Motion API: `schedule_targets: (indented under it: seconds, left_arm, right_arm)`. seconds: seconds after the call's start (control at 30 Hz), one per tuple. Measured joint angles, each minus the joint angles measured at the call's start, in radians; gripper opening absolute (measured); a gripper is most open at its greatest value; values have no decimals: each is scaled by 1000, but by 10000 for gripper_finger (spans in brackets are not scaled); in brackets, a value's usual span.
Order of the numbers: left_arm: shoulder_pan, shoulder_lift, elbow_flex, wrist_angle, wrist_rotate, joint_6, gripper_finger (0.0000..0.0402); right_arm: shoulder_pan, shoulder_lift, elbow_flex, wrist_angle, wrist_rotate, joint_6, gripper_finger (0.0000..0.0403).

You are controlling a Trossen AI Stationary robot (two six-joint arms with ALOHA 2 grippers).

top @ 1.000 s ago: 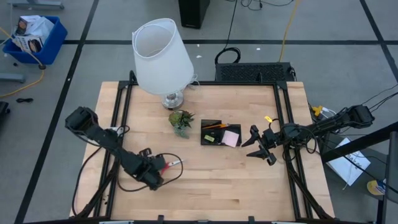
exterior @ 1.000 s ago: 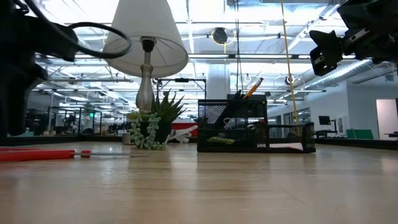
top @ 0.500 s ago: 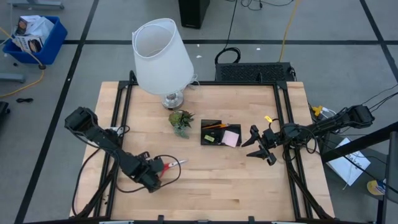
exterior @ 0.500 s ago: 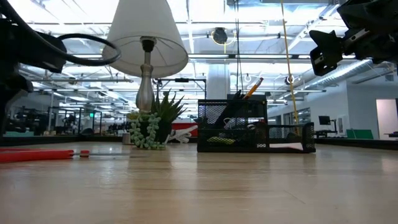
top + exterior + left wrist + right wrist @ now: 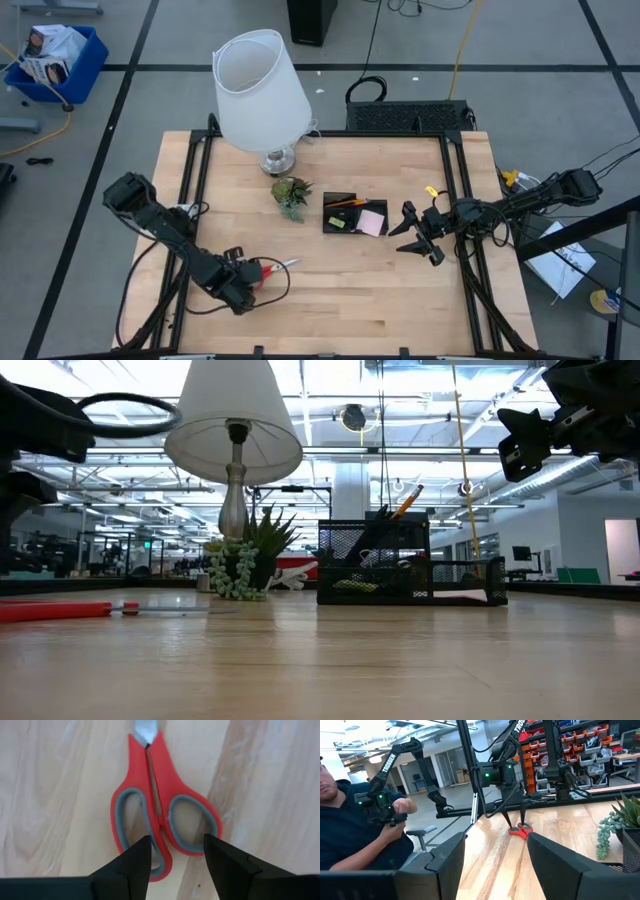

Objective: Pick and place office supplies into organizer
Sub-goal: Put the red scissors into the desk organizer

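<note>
Inside, the organizer (image 5: 354, 216) holds orange pens (image 5: 346, 203) and seemingly a pink pad (image 5: 372, 222) (both hands released).

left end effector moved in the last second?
Yes. In the high view the left end effector has slid toward the table's near-left corner, farther from the plant. It now sits over the scissors' red handles.

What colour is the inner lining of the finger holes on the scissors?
Grey, inside red plastic handles of the scissors; the left wrist view shows it best.
</note>
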Motion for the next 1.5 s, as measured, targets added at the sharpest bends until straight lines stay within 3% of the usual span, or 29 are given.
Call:
schedule_targets:
  seconds: [0.3, 0.83, 1.27, 1.5]
  left_arm:
    - [-10, 0, 0, 8, -109, 5, 184]
    - [13, 49, -36, 56, -75, -9, 182]
    - [5, 51, -38, 88, -97, 52, 89]
    - [-19, 53, -49, 93, -164, 132, 102]
  right_arm:
    - [0, 0, 0, 0, 0, 0, 211]
    - [0, 0, 0, 1, 0, 0, 211]
    - [0, 0, 0, 0, 0, 0, 211]
    - [0, 0, 0, 0, 0, 0, 212]
